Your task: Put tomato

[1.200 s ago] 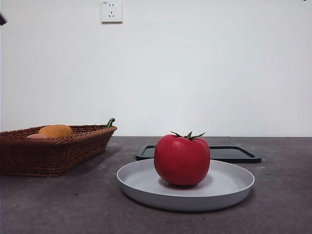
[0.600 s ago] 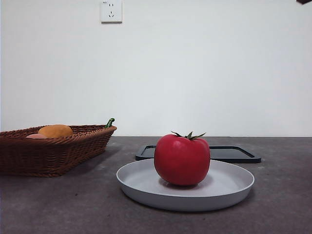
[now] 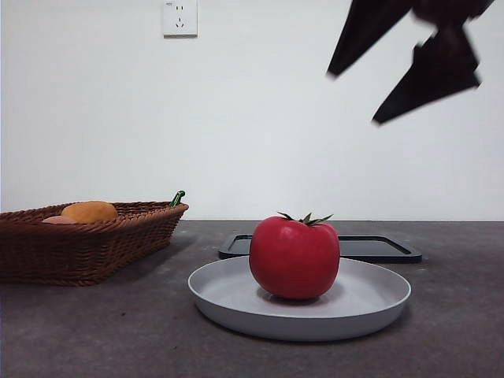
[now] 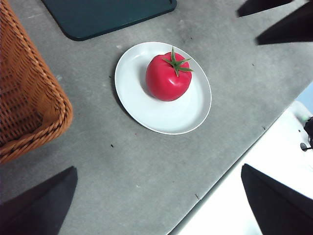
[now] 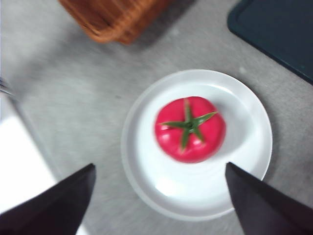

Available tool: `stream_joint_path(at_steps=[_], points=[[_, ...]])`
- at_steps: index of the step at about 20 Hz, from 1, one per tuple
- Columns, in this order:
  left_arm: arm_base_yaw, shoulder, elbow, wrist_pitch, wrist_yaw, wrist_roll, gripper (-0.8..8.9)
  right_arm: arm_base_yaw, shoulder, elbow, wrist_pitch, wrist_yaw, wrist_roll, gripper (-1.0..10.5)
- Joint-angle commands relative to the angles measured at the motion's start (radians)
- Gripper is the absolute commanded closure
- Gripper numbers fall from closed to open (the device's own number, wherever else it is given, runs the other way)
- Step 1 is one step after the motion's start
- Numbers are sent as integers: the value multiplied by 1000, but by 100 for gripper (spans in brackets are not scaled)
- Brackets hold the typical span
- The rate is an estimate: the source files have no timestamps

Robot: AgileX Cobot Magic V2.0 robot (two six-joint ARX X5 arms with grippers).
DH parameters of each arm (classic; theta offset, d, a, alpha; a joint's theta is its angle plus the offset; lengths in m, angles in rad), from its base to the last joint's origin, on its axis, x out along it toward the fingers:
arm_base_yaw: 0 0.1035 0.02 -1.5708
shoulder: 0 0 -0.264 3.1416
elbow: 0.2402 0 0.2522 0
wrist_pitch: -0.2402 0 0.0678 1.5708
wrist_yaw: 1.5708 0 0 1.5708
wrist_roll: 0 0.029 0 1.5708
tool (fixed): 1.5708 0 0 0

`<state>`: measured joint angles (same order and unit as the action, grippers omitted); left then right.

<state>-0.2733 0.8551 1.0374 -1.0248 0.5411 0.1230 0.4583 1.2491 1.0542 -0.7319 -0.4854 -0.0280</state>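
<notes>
1. The glossy red tomato with its green spiky stem sits upright in the middle of the shallow white round plate, easy to reach from above.
2. The right gripper hangs high above the tomato and off to one side, jaws spread wide and empty, probably lining up to come down around it.
3. The left gripper waits well away from the tomato, jaws also apart, holding nothing.
4. Behind the plate lies a flat dark tray; well off to the side stands a brown wicker basket holding an orange fruit, either a likely destination.
</notes>
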Motion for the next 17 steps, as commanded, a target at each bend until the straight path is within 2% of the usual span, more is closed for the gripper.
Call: stream_joint_path(at_steps=[1, 4, 8, 10, 14, 17], points=[[-4, 3, 16, 8, 6, 18, 284, 30, 82, 19, 52, 37, 0, 504], [-4, 3, 16, 8, 6, 18, 284, 58, 167, 19, 109, 44, 1, 504], [-4, 3, 16, 9, 6, 18, 284, 98, 255, 19, 175, 102, 1, 501], [-4, 3, 16, 9, 6, 18, 284, 114, 290, 19, 200, 103, 1, 463], [-4, 3, 16, 9, 6, 18, 284, 146, 338, 19, 235, 180, 1, 449], [-4, 3, 16, 11, 6, 18, 284, 162, 360, 19, 264, 180, 1, 449]])
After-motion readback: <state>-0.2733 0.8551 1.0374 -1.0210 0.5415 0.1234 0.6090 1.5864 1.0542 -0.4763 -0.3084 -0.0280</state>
